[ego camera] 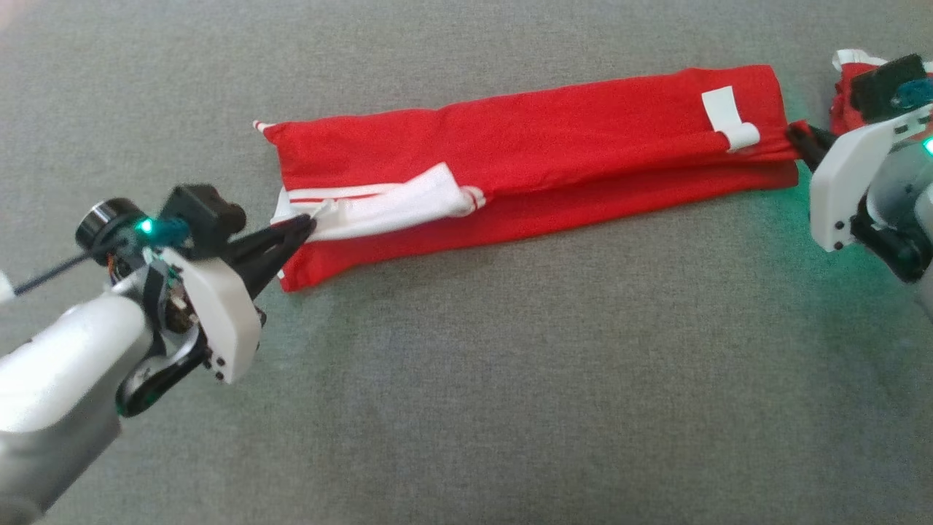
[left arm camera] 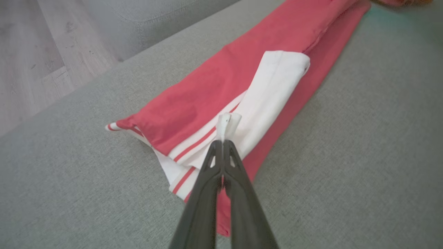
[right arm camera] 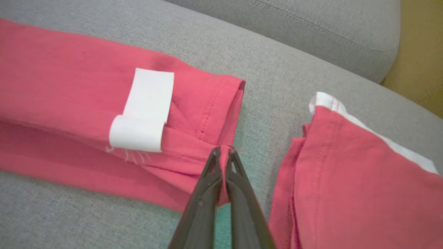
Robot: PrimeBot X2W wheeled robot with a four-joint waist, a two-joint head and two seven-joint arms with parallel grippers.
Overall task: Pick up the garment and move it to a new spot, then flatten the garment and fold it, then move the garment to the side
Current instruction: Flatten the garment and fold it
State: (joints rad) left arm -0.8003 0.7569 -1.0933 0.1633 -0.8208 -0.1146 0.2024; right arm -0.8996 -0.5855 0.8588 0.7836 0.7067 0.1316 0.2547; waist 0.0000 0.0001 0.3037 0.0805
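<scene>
Red garment (ego camera: 554,146), 2 grippers (ego camera: 310,222) (ego camera: 794,133) pinching it, 2nd garment (right arm camera: 346,180)

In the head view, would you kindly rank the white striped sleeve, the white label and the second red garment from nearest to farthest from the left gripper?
1. white striped sleeve: pinched by the left gripper, at the red garment's left end.
2. white label: near that garment's right end.
3. second red garment: far right, past that end.

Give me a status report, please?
Left gripper shut on white trim. Right gripper shut on opposite hem. Garment folded lengthwise, flat. Second red garment nearby, apart.
</scene>
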